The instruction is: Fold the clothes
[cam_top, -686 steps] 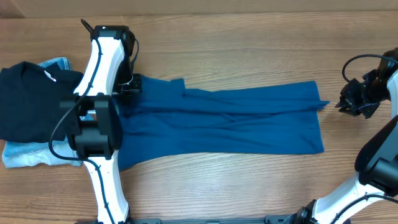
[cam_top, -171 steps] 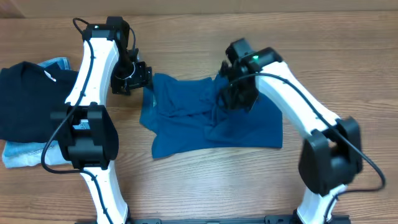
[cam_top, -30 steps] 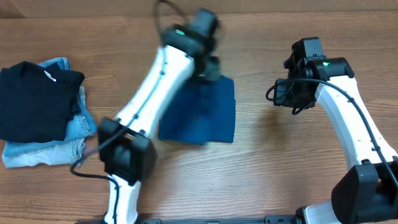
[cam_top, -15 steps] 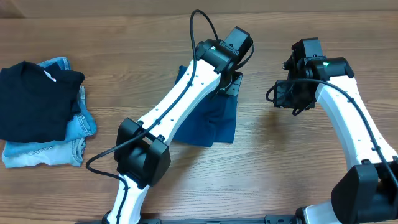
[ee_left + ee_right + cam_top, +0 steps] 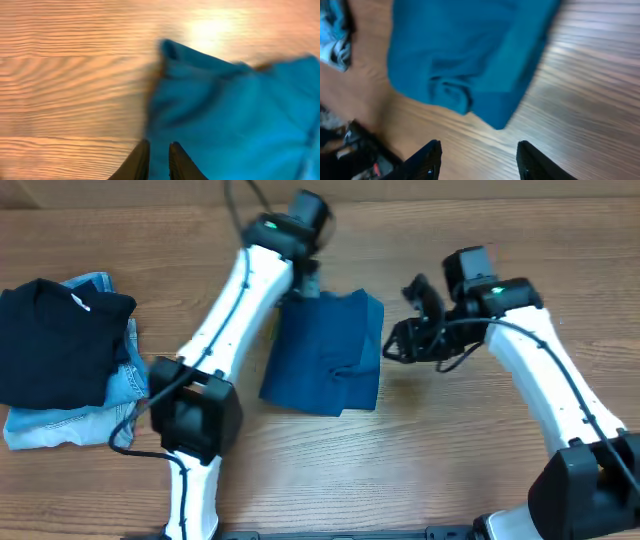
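Clothes [image 5: 325, 350] lie folded mid-table. Left gripper [image 5: 158, 147] is at their eleven o'clock corner, jaws barely parted. Right gripper [image 5: 479, 146] is at three o'clock, jaws wide, released.

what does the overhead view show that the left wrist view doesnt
Only overhead: both arms, the right gripper open beside the right edge of the clothes, and a black garment stacked on jeans at the table's left end. Only left wrist: the left gripper close up, fingers slightly parted with nothing visibly between them, at the cloth's edge. Both: the folded teal clothes lying on the wooden table.
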`<state>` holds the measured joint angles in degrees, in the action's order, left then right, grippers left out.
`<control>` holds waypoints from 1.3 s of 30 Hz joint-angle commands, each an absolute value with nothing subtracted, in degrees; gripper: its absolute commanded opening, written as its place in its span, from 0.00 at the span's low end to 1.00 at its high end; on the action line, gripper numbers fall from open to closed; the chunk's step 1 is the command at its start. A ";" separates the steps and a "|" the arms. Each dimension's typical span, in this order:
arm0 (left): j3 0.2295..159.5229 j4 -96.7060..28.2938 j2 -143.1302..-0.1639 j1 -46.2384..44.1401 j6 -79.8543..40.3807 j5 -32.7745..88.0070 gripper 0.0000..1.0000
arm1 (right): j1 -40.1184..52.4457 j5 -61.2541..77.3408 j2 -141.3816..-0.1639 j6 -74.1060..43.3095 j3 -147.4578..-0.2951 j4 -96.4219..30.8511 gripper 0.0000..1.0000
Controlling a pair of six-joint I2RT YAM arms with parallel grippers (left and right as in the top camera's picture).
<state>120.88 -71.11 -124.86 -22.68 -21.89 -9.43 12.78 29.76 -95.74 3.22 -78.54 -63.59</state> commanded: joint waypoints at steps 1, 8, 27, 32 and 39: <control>120.57 -71.07 -125.36 -19.16 -20.75 -9.04 0.18 | 18.79 32.69 -96.31 1.21 -74.54 -58.78 0.53; 117.64 -69.45 -125.36 -17.93 -14.94 -3.31 0.17 | 24.27 26.39 -104.81 -2.59 -72.20 -54.57 0.53; 111.70 -67.26 -125.36 -18.39 -14.22 2.57 0.24 | 26.76 32.08 -112.09 -3.03 -72.20 -49.10 0.45; 111.70 -67.29 -125.36 -18.39 -14.11 2.59 0.24 | 27.35 32.05 -112.73 -3.07 -72.23 -48.84 0.04; 111.70 -67.16 -125.36 -18.39 -14.09 2.57 0.26 | 24.60 16.01 -105.54 -3.29 -80.03 -61.28 0.04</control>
